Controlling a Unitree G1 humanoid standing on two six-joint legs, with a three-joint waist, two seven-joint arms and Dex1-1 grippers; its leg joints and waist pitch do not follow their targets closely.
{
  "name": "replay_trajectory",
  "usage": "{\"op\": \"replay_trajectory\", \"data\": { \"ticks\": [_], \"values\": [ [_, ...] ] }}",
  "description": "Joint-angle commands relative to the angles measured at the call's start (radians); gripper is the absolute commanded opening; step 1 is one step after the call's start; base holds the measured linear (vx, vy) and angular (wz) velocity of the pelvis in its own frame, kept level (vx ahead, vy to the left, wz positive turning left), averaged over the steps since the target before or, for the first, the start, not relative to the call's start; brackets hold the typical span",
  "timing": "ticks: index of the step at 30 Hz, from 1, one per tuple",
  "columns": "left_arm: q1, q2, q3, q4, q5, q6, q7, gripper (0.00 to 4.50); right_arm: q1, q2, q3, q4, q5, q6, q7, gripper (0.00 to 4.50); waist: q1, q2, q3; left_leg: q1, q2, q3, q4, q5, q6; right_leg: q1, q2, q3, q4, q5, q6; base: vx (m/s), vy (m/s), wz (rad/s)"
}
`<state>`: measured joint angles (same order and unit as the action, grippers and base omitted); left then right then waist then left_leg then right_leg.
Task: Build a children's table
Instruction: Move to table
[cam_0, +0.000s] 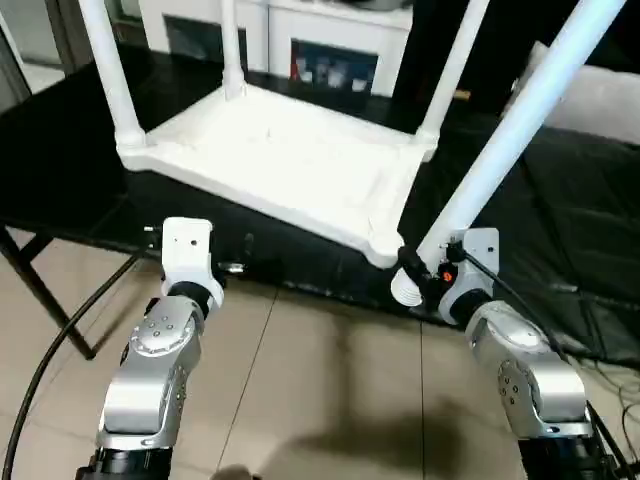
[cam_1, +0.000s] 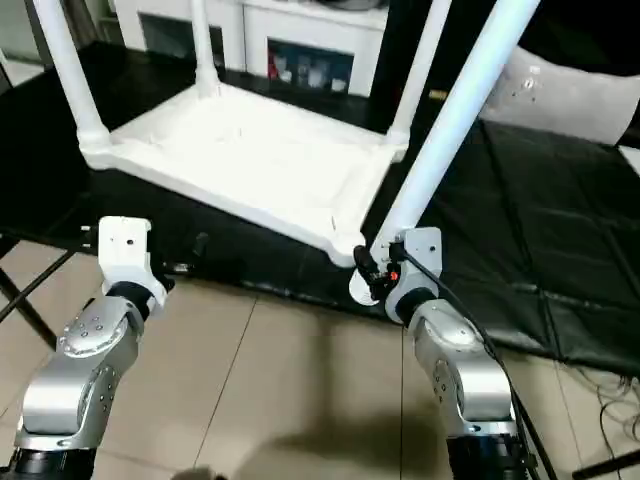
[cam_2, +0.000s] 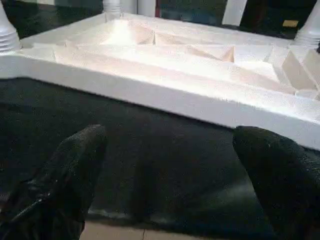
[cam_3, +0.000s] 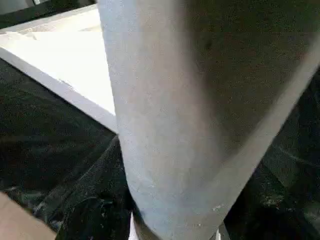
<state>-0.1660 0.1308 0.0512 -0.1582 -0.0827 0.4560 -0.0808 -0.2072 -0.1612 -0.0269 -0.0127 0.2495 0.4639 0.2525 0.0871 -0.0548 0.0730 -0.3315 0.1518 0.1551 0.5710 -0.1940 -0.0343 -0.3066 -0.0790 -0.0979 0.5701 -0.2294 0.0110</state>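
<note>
A beige tiled floor (cam_0: 300, 380) is seen below the near edge of a worktop covered in black cloth (cam_0: 560, 230), with a white cabinet (cam_0: 330, 40) set beyond its far edge and a pale cushion (cam_1: 580, 100) laid toward its far right corner.

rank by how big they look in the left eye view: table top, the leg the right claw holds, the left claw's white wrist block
1. table top
2. held leg in the right claw, though nearness to the camera enlarges it
3. left wrist block
</note>
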Motion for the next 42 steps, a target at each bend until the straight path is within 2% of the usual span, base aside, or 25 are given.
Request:
{"op": "replay_trajectory", "data": {
  "ticks": [1,2,3,5,7,9,10,12,13,14,16,20,21,23,24,26,27,29,32,33,35,38,39,41,42],
  "values": [
    [-0.009,-0.003,-0.011,-0.002,-0.004,0.005,-0.005,4.5,-0.007,-0.02,0.011,-0.004,-0.019,-0.006,0.011,1.87,-0.004,0.014,-0.057,0.022,0.077,-0.027,-0.092,-0.475,-0.014,0.029,-0.073,0.047,-0.097,-0.461,-0.112,0.076,0.018,-0.02],
    [-0.008,-0.004,-0.011,-0.003,-0.004,0.006,-0.006,4.5,-0.009,-0.023,0.016,-0.003,-0.024,-0.007,0.013,1.87,-0.004,0.018,-0.062,0.032,0.08,-0.024,-0.095,-0.43,0.001,0.029,-0.067,0.045,-0.089,-0.376,-0.136,0.066,0.014,0.02],
    [-0.006,-0.005,-0.012,-0.004,-0.003,0.006,-0.008,4.5,-0.01,-0.023,0.021,-0.001,-0.028,-0.012,0.014,1.87,0.007,0.013,-0.064,-0.048,0.046,-0.035,-0.088,-0.312,0.087,0.094,-0.086,0.023,-0.102,-0.331,-0.12,0.066,0.014,0.02],
    [-0.005,-0.005,-0.012,-0.004,-0.003,0.006,-0.008,4.5,-0.011,-0.022,0.022,0.0,-0.029,-0.014,0.015,1.87,0.01,0.017,-0.075,-0.053,0.035,-0.035,-0.057,-0.149,0.177,0.117,-0.101,0.002,-0.116,-0.298,-0.113,0.1,0.009,0.27],
    [-0.004,-0.005,-0.012,-0.004,-0.003,0.007,-0.009,4.5,-0.01,-0.01,0.015,0.002,-0.022,-0.021,0.008,1.87,-0.007,0.031,-0.093,0.045,0.075,-0.055,-0.064,-0.024,0.193,0.06,-0.039,-0.007,-0.06,-0.153,-0.137,0.147,0.003,0.27],
    [-0.003,-0.004,-0.011,-0.004,-0.003,0.007,-0.009,4.5,-0.008,0.004,0.004,0.001,-0.012,-0.019,-0.002,1.87,-0.053,0.024,-0.094,0.176,0.161,-0.172,-0.055,0.15,0.426,-0.097,-0.018,0.003,0.076,-0.128,-0.049,0.195,-0.014,0.03],
    [-0.002,-0.003,-0.012,-0.005,-0.002,0.008,-0.01,4.5,-0.008,0.001,0.005,-0.002,-0.015,-0.017,-0.001,1.87,-0.048,0.018,-0.09,0.177,0.169,-0.174,-0.048,0.171,0.467,-0.12,-0.029,0.019,0.095,-0.131,-0.028,0.132,-0.046,0.06],
    [-0.002,-0.002,-0.014,-0.004,-0.001,0.008,-0.011,4.5,-0.007,-0.002,0.005,-0.006,-0.017,-0.014,0.001,1.87,-0.048,-0.01,-0.078,0.118,0.102,-0.096,-0.032,0.095,0.426,-0.101,-0.063,0.073,0.04,-0.021,-0.044,0.096,-0.076,0.08],
    [-0.001,-0.002,-0.014,-0.003,0.0,0.007,-0.011,4.5,-0.007,-0.003,0.005,-0.006,-0.018,-0.014,0.002,1.87,-0.013,-0.052,-0.067,0.003,-0.016,-0.011,0.018,-0.076,0.316,0.01,-0.091,0.142,-0.046,-0.103,-0.075,0.08,-0.084,0.13],
    [-0.001,-0.002,-0.014,-0.003,0.0,0.007,-0.011,4.5,-0.008,-0.003,0.005,-0.006,-0.018,-0.014,0.002,1.87,0.012,-0.054,-0.059,-0.029,-0.031,-0.007,0.072,-0.143,0.258,0.051,-0.157,0.2,-0.093,-0.268,-0.094,0.093,-0.088,0.05],
    [-0.002,-0.002,-0.018,-0.001,0.001,0.007,-0.013,4.5,-0.008,-0.002,0.004,-0.005,-0.021,-0.014,0.001,1.87,0.04,-0.028,-0.067,-0.093,0.011,-0.049,0.111,-0.057,0.091,0.11,-0.175,0.19,-0.082,-0.35,-0.241,0.092,-0.081,-0.02],
    [-0.004,-0.001,-0.022,0.005,0.002,0.005,-0.017,4.5,-0.008,0.004,0.005,-0.006,-0.028,-0.016,-0.003,1.87,-0.001,0.046,-0.061,0.018,0.082,-0.065,-0.062,-0.123,0.07,0.034,-0.005,0.036,-0.033,-0.288,-0.186,0.108,0.004,-0.03],
    [-0.004,0.0,-0.022,0.006,0.002,0.004,-0.018,4.5,-0.007,0.003,0.008,-0.01,-0.029,-0.016,-0.004,1.87,-0.062,0.047,-0.093,0.135,0.135,-0.173,-0.067,-0.05,0.26,-0.06,0.008,0.012,0.089,-0.139,-0.113,0.149,0.039,-0.05],
    [-0.005,-0.001,-0.023,0.006,0.003,0.004,-0.018,4.5,-0.006,0.003,0.009,-0.012,-0.029,-0.015,-0.005,1.87,-0.076,0.019,-0.092,0.156,0.164,-0.18,-0.051,0.013,0.454,-0.118,-0.028,0.044,0.123,-0.107,-0.023,0.114,-0.004,0.02],
    [-0.005,-0.001,-0.023,0.006,0.003,0.005,-0.019,4.5,-0.006,0.003,0.01,-0.013,-0.028,-0.013,-0.006,1.87,-0.071,0.023,-0.082,0.137,0.144,-0.158,-0.051,-0.002,0.462,-0.116,-0.031,0.049,0.114,-0.088,-0.021,0.096,-0.016,0.06],
    [-0.007,0.0,-0.028,0.008,0.006,0.004,-0.02,4.5,-0.003,0.003,0.021,-0.031,-0.035,-0.006,-0.01,1.87,-0.051,-0.029,-0.076,0.032,0.021,-0.037,-0.019,-0.14,0.326,-0.01,-0.07,0.104,-0.009,-0.024,-0.069,0.067,-0.059,0.1],
    [-0.009,0.002,-0.029,0.01,0.007,0.003,-0.02,4.5,0.001,0.012,0.016,-0.05,-0.037,0.005,-0.021,1.87,0.01,-0.043,-0.083,-0.075,-0.011,-0.036,0.112,-0.104,0.184,0.118,-0.181,0.201,-0.086,-0.307,-0.17,0.067,-0.072,0.09],
    [-0.01,0.002,-0.03,0.011,0.007,0.003,-0.02,4.5,0.004,0.021,0.006,-0.059,-0.033,0.009,-0.033,1.87,0.022,-0.025,-0.074,-0.097,0.007,-0.049,0.1,-0.02,0.094,0.112,-0.148,0.165,-0.08,-0.311,-0.244,0.085,-0.061,-0.04],
    [-0.011,0.003,-0.031,0.014,0.008,0.001,-0.02,4.5,0.005,0.027,-0.019,-0.074,-0.02,0.025,-0.051,1.87,0.01,0.034,-0.063,-0.026,0.063,-0.047,-0.044,-0.049,0.07,0.062,-0.037,0.053,-0.063,-0.317,-0.201,0.11,0.001,-0.03],
    [-0.012,0.003,-0.032,0.017,0.01,0.0,-0.022,4.5,0.005,0.011,-0.013,-0.078,-0.028,0.03,-0.046,1.87,-0.039,0.053,-0.078,0.107,0.127,-0.134,-0.071,-0.206,0.143,-0.033,0.011,0.021,0.051,-0.202,-0.15,0.15,0.043,0.0],
    [-0.015,0.005,-0.034,0.02,0.014,-0.002,-0.025,4.5,0.008,0.001,-0.009,-0.084,-0.024,0.035,-0.038,1.87,-0.053,0.037,-0.092,0.157,0.16,-0.186,-0.062,-0.145,0.341,-0.095,-0.008,0.033,0.116,-0.129,-0.04,0.149,0.021,0.05],
    [-0.019,0.008,-0.04,0.026,0.017,-0.006,-0.023,4.5,0.009,-0.002,-0.009,-0.09,-0.026,0.035,-0.034,1.87,-0.056,0.005,-0.08,0.108,0.094,-0.108,-0.046,-0.098,0.395,-0.091,-0.04,0.068,0.06,-0.001,-0.036,0.102,-0.023,0.09],
    [-0.019,0.008,-0.041,0.027,0.017,-0.007,-0.023,4.5,0.009,-0.001,-0.01,-0.09,-0.026,0.036,-0.034,1.87,-0.004,-0.036,-0.069,0.002,-0.028,-0.01,0.034,-0.2,0.238,0.037,-0.118,0.172,-0.068,-0.21,-0.127,0.071,-0.062,0.11],
    [-0.021,0.009,-0.043,0.03,0.018,-0.008,-0.024,4.5,0.006,-0.001,-0.009,-0.088,-0.026,0.035,-0.027,1.87,0.03,-0.037,-0.086,-0.08,-0.002,-0.048,0.115,-0.075,0.131,0.132,-0.178,0.214,-0.082,-0.34,-0.242,0.096,-0.059,-0.03],
    [-0.022,0.01,-0.044,0.032,0.018,-0.009,-0.024,4.5,0.004,0.001,-0.011,-0.086,-0.024,0.032,-0.024,1.87,0.034,-0.03,-0.083,-0.101,0.001,-0.053,0.11,-0.014,0.096,0.13,-0.145,0.187,-0.067,-0.216,-0.289,0.107,-0.039,-0.07]
  ]
}}
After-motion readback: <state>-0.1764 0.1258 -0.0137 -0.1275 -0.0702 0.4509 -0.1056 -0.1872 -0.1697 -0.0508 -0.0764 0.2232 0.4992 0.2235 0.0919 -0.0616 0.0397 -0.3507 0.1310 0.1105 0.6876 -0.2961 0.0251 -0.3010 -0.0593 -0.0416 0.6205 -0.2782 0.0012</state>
